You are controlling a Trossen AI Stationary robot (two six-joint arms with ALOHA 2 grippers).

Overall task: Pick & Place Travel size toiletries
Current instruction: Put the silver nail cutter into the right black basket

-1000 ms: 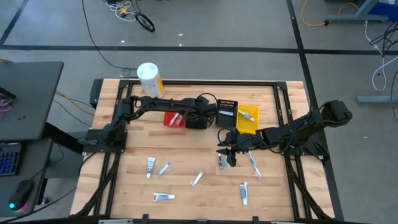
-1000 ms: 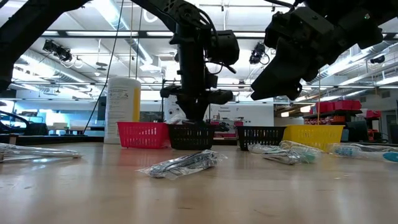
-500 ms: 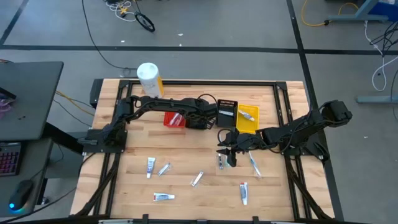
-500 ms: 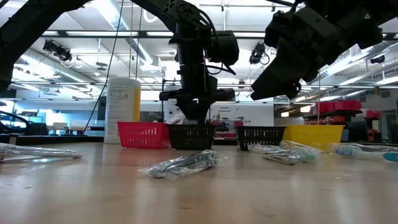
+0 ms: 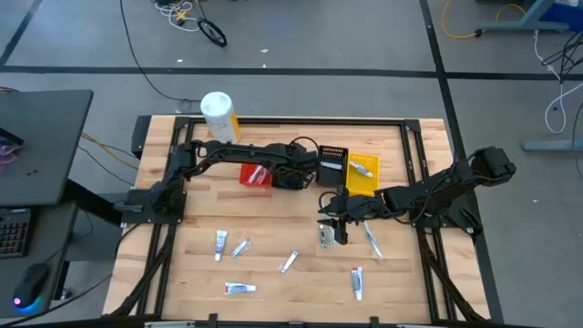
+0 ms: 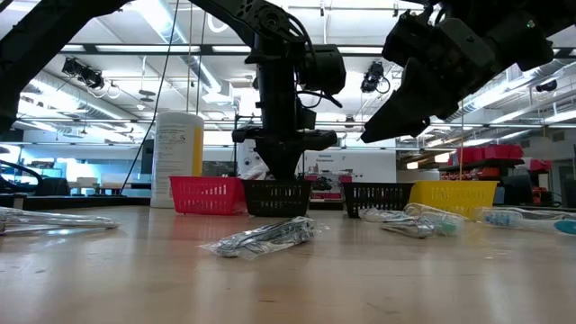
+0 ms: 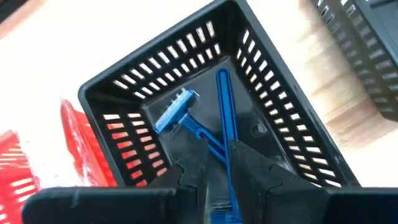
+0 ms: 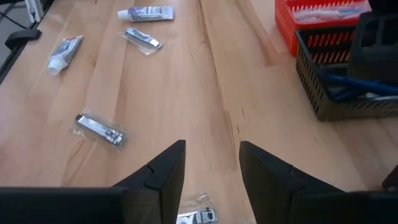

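My left gripper (image 5: 291, 176) hangs over a black slotted bin (image 7: 283, 134) and is part open above a blue razor (image 7: 222, 99). A second blue razor (image 7: 175, 111) lies on the bin's floor. My right gripper (image 5: 335, 228) is open and empty above the table, over a clear-wrapped item (image 8: 196, 216) that lies flat on the wood. Toothpaste tubes (image 5: 219, 241) (image 5: 240, 288) (image 5: 357, 282), wrapped items (image 5: 240, 247) (image 5: 289, 262) and a toothbrush (image 5: 372, 241) lie on the near half of the table. My left gripper holds nothing between its two fingers, which come from above and point down into the bin. The first razor's handle lies below the fingers. The razor's far end (image 7: 221, 78) reaches the bin's floor by the far wall.
A red bin (image 5: 256, 175) stands left of the black bin. Another black bin (image 5: 333, 162) and a yellow bin (image 5: 362, 173) holding an item stand to its right. A big white-and-yellow cylinder (image 5: 219, 114) stands at the far left edge.
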